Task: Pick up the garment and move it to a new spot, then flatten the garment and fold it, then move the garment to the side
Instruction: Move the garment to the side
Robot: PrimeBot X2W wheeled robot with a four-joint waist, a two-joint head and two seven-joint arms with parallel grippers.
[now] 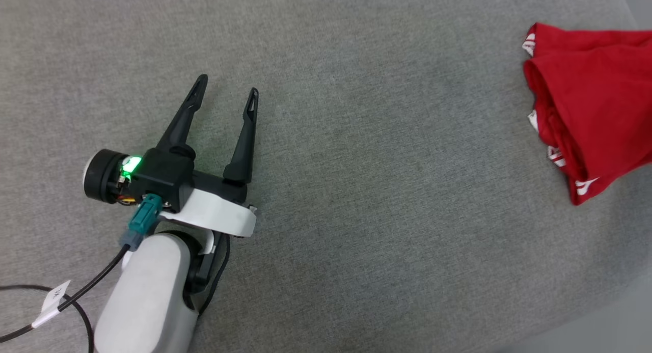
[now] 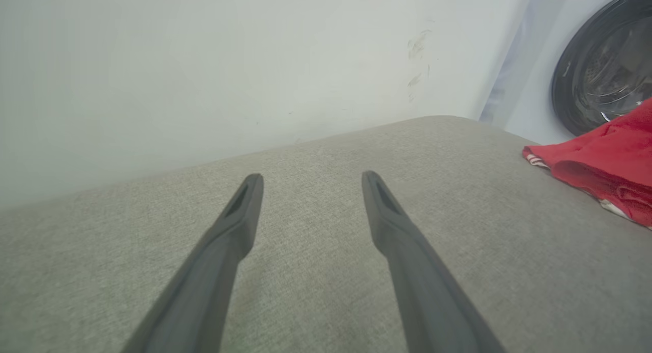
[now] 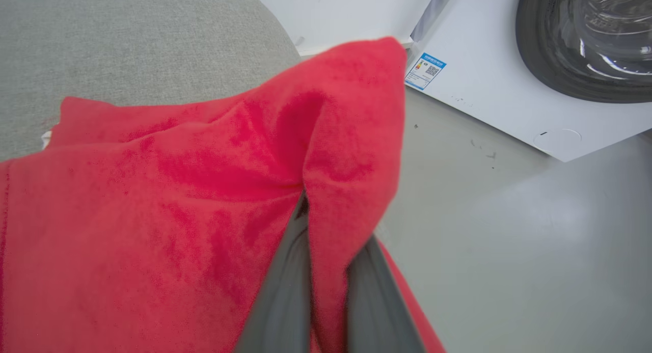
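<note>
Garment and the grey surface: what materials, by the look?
Garment: soft knit fabric, matte red, likely cotton or polyester jersey; it drapes and creases. Grey surface: woven upholstery cloth, matte, visible weave; probably padded, given its rounded edge.

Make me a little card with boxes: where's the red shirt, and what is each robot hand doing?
shirt: red shirt, folded up at the right side of the grey cushion
left hand: open, empty, above bare cushion, apart from the shirt
right hand: shut on a fold of the shirt
nearby: white washing machine on the floor
</note>
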